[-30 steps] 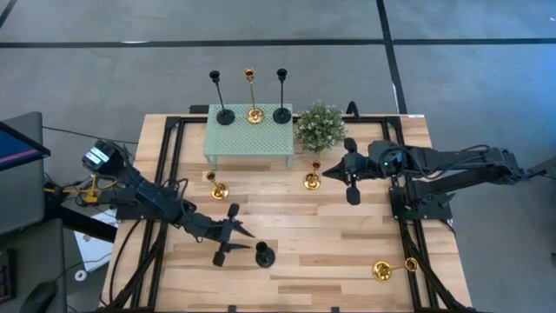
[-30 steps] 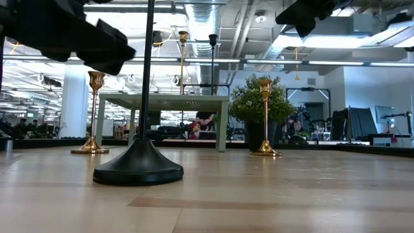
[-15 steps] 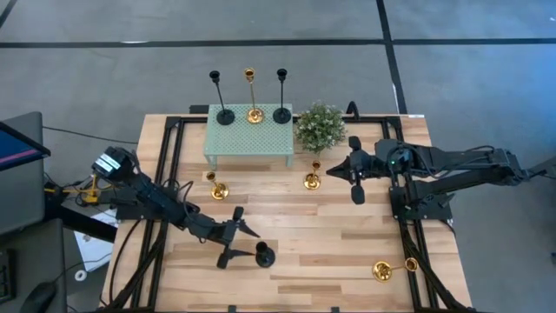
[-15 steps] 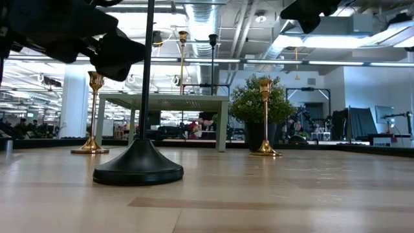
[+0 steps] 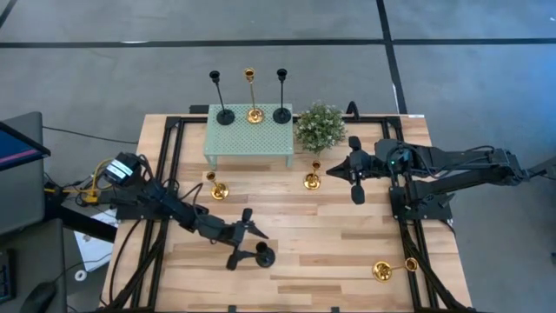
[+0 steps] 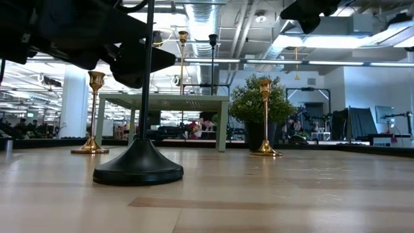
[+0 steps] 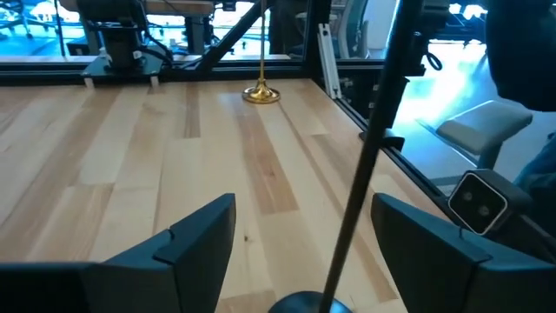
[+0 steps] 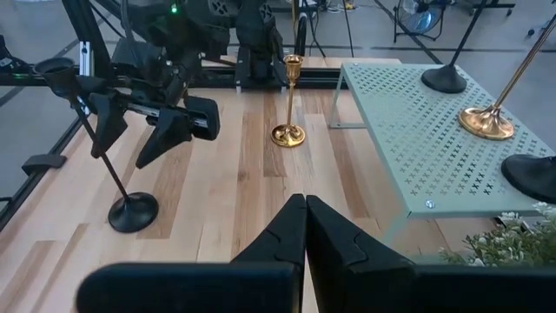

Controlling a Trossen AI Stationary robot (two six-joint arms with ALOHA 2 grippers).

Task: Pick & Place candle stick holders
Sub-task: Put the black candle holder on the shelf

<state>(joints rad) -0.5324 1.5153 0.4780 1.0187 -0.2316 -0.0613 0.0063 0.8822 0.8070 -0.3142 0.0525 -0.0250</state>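
A black candle stick holder (image 5: 265, 256) stands upright on its round base (image 6: 138, 169) near the table's front, left of centre. My left gripper (image 5: 248, 243) is level and open, coming from the table's left. Its two fingers stand on either side of the thin stem (image 7: 365, 174), which runs nearer one finger, and I see no touch. My right gripper (image 5: 352, 169) hangs shut above the table beside the plant, holding nothing. One gold holder (image 5: 391, 269) stands upright at the near right.
A mint-green mesh-top little table (image 5: 249, 139) at the far edge carries two black holders and one gold one. Two gold holders (image 5: 217, 188) (image 5: 313, 179) stand in front of it. A bushy plant (image 5: 320, 127) stands at its right. Black frame rails line the table's sides.
My left gripper has moved toward the table's right edge, up to the standing black holder, and has spread its fingers wider; they now flank the stem. The holder has stayed in place.
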